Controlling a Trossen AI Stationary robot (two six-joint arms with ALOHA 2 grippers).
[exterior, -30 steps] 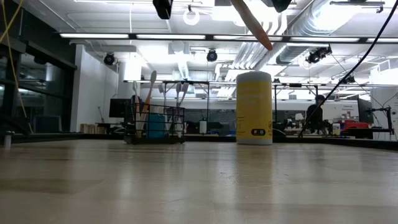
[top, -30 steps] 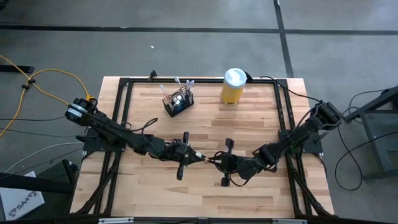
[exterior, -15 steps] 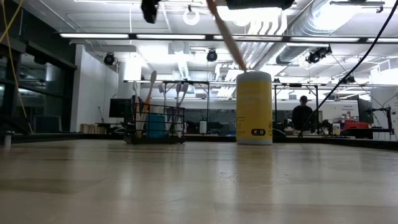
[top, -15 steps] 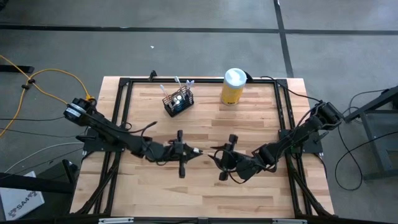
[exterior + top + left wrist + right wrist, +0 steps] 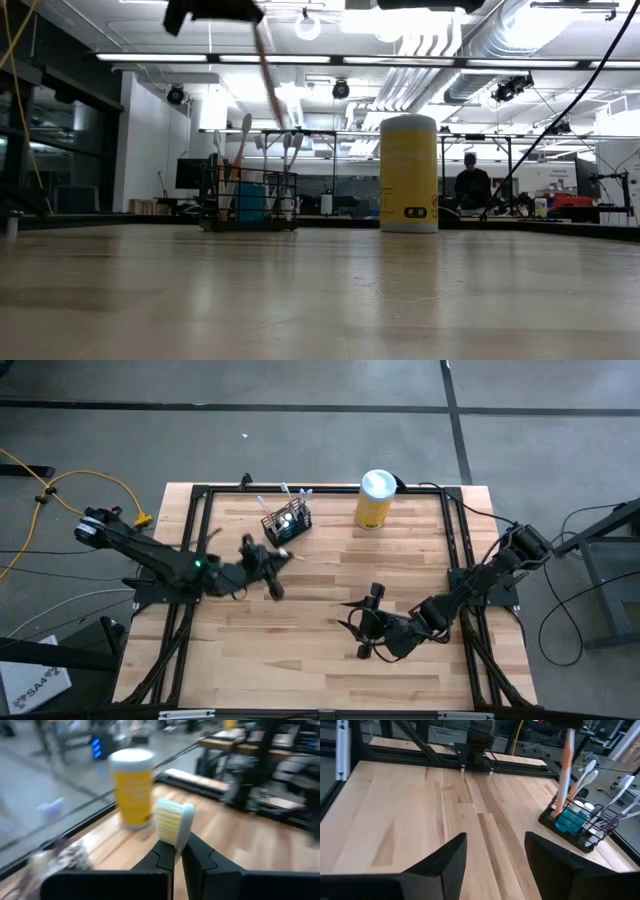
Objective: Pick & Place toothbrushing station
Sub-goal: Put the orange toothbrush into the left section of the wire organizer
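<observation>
1. Standing at the table's far side, the mesh holder keeps several toothbrushes and a blue cup.
2. Left gripper beside it clenches a toothbrush.
3. Right gripper is released.

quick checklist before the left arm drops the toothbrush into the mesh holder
1. Left gripper shut on the toothbrush: ok.
2. Toothbrush above the holder opening: cannot tell; in the high view the gripper sits just beside it.
3. Holder upright on the table: ok.
4. Room in the holder: cannot tell; several brushes already stand inside.
5. Right gripper open, empty, away from the holder: ok.
6. Yellow canister apart from the holder: ok.
</observation>
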